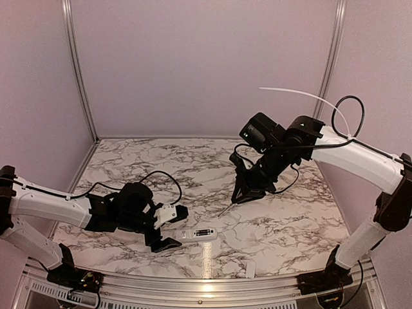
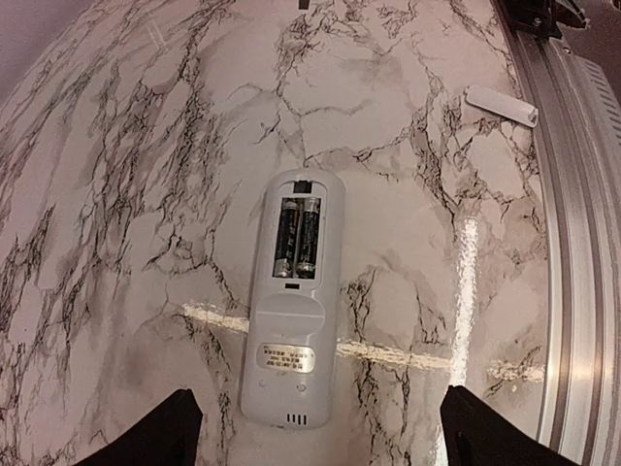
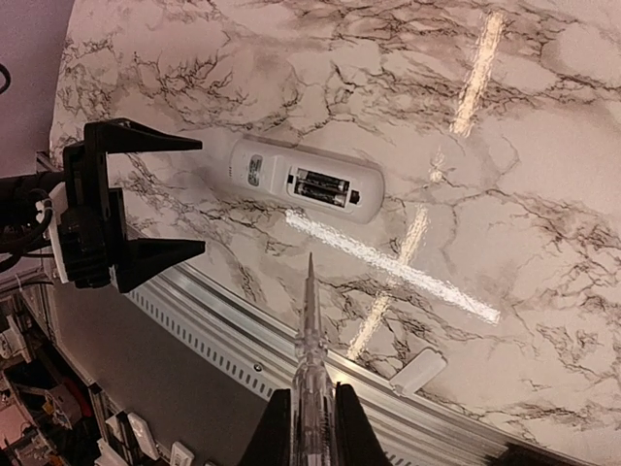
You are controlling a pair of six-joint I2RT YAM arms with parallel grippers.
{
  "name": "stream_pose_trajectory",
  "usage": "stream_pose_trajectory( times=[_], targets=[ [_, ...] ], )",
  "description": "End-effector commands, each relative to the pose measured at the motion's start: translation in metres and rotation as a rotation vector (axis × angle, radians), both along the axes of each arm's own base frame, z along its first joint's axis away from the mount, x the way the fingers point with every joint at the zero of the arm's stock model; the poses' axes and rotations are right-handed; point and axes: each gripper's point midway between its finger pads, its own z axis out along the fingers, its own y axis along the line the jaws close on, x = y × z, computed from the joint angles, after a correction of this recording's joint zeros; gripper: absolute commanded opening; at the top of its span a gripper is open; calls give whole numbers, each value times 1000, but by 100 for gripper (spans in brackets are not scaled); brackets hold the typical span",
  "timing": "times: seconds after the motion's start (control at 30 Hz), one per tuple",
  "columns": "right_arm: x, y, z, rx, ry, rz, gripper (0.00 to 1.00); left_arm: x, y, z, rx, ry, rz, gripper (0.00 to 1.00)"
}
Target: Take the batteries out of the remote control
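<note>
The marbled worktop [image 1: 277, 225] carries everything. The left arm [image 1: 51, 207] reaches in low from the left. The left jaws stand spread wide, grasping nothing, their tips just short of one end of the remote control [image 2: 291, 320]. The right arm [image 1: 360, 158] hangs above the middle of the worktop. The right jaws are clenched on a thin clear stick [image 3: 309, 320], whose tip points down toward the remote control without touching it.

The remote control lies flat, back up, near the worktop's front edge. Its long axis runs along that edge, with the label end toward the left jaws and the open compartment toward the right. A small flat white piece [image 2: 500, 105] lies apart from it, beside the metal rail [image 2: 572, 243]. The batteries [image 2: 297, 238] sit side by side in the compartment, lengthwise with the remote control.
</note>
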Motion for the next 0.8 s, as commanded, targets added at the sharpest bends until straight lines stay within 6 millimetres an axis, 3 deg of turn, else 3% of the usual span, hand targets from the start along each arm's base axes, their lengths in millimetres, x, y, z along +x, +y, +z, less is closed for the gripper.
stream_pose_trajectory(
  times=[0.0, 0.3, 0.77],
  targets=[
    [3, 3, 3, -9, 1, -29, 0, 5, -7, -7, -20, -24, -35, 90],
    [4, 6, -2, -13, 12, -29, 0, 18, -7, -24, -22, -48, -21, 89],
    [5, 9, -7, -31, 35, -23, 0, 21, -8, -57, 9, 11, -65, 81]
  ],
)
